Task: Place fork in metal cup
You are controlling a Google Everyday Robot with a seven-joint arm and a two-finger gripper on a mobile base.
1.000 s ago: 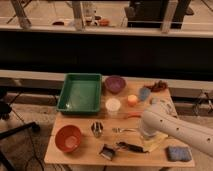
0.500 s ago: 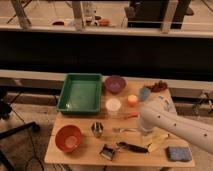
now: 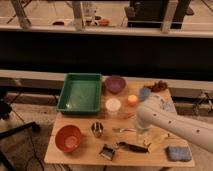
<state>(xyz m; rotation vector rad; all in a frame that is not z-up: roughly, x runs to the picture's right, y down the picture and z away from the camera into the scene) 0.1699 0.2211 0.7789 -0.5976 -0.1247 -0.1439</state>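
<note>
The fork (image 3: 121, 130) lay flat on the worktop (image 3: 82, 152), pointing from the metal cup (image 3: 97, 129) towards the nearby gripper (image 3: 141, 132). I could not tell the gripper's state.

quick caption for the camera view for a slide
Gripper low at the right end of the fork, metal cup upright to its left.

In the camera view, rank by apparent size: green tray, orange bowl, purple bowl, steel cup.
1. green rectangular plastic tray
2. round orange bowl
3. round purple bowl; it sits farther back, so the true gap is unsure
4. small shiny steel cup
The gripper is at the white arm's end, right of the cup.
</note>
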